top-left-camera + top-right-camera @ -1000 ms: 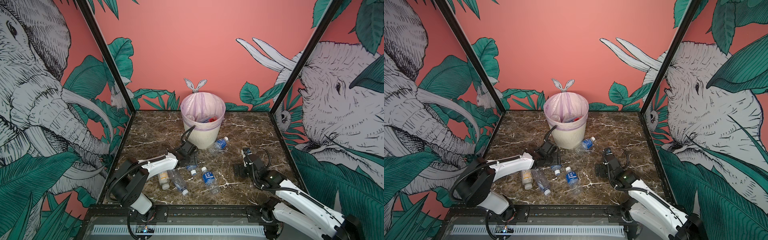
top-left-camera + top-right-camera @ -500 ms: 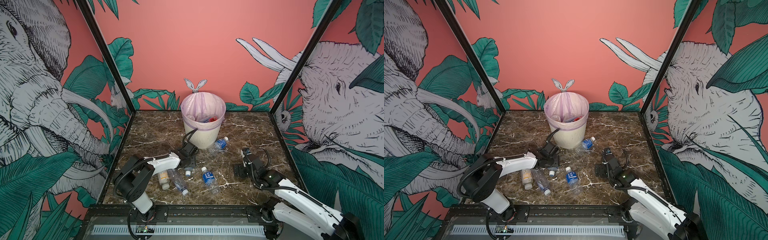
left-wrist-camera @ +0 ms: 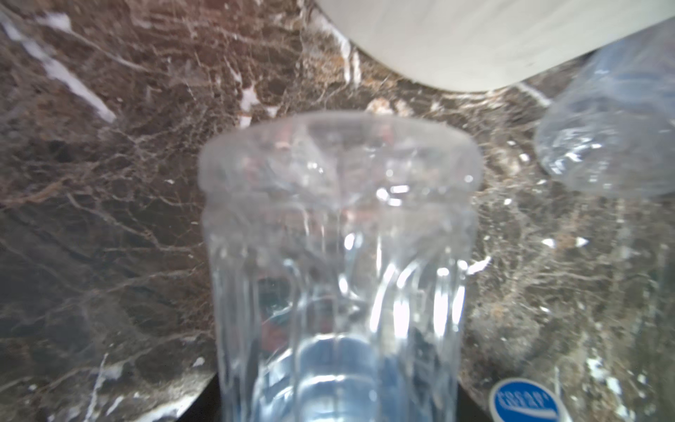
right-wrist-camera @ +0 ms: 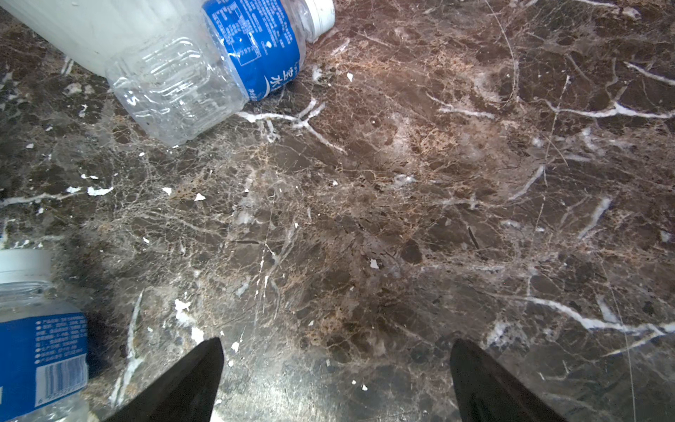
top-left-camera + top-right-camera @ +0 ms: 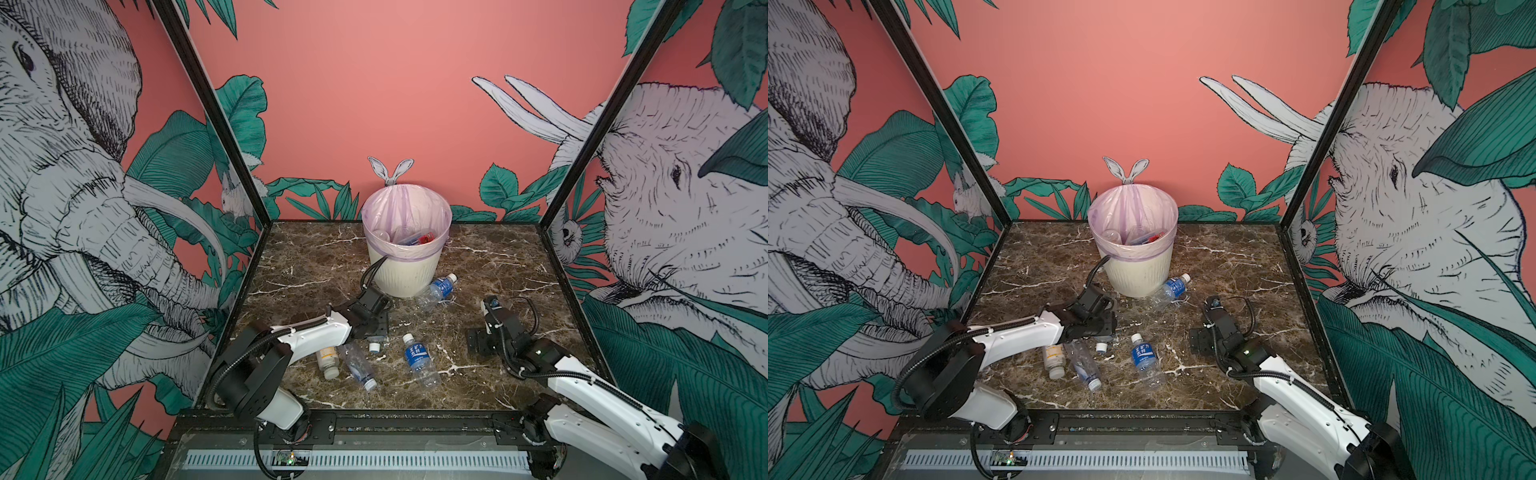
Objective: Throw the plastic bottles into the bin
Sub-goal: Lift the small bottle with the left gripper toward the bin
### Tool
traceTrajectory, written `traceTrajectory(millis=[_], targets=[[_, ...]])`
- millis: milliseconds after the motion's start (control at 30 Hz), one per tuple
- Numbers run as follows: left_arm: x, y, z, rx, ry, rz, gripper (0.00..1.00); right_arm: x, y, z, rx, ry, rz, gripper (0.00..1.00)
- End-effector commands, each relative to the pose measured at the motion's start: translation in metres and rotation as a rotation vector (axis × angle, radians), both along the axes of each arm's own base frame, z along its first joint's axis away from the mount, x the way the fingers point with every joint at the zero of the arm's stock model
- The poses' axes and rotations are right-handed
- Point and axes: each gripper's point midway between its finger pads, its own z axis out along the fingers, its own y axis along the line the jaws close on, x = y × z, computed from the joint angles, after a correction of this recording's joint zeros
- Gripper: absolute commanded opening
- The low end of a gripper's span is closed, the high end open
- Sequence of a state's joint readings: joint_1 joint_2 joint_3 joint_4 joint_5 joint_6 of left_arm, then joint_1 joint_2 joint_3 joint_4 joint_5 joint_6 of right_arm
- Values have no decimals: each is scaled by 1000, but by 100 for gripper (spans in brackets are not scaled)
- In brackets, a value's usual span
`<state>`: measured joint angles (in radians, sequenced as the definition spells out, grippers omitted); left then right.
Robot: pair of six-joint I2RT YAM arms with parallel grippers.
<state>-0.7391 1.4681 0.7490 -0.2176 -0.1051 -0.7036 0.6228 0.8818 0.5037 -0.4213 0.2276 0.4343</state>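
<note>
Only the left wrist view tells us what the left pincer [image 5: 376, 330] is doing. A clear held bottle [image 3: 339, 255] fills that picture with its base pointing away. Dark shapes show through the plastic on either side, and the pincer is closed on the bottle's body. In both top views the pincer's black body covers that bottle, and we see only its white cap [image 5: 375, 347] poking out. The right wrist view gives us the right pincer [image 4: 336, 341], its two black fingers [image 4: 190, 387] spread wide over bare desk and gripping nothing.

The bin [image 5: 405, 270] stands upright at the back middle of the desk [image 5: 316, 266]. It is lined with a lilac bag [image 5: 405, 208] and has several bottles in the bin [image 5: 409, 239]. A bottle by the bin [image 5: 438, 289] lies right at its foot. Nearer the front lie a blue-label bottle [image 5: 419, 359], a bare clear bottle [image 5: 358, 368] and a yellow-label bottle [image 5: 327, 359]. The last two lie side by side, partly covered by the left arm [image 5: 316, 336].

The desk is dark brown marble with white veins. Pink walls [image 5: 374, 83] with drawn elephants and green leaves close it in on three sides.

We cannot tell whether the held bottle is lifted or resting on the desk. The left wrist view is blurred, and the bottles inside the bin are too jumbled to count.
</note>
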Motion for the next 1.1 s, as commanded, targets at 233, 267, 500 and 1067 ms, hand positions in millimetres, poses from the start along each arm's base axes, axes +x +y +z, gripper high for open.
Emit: traceTrajectory(millis=[233,267,500,1067], targets=[[-5,4,37,-93,-184,-73,49,8,5,11,21,-35,-6,99],[-7,1,41,-117,-208,-96,49,8,5,11,20,-34,-7,99],[-16,-1,65,-180,-337,-192,50,8,5,10,16,-29,-5,99],[-33,34,151,-199,-615,-201,52,8,6,9,14,-24,-1,99]])
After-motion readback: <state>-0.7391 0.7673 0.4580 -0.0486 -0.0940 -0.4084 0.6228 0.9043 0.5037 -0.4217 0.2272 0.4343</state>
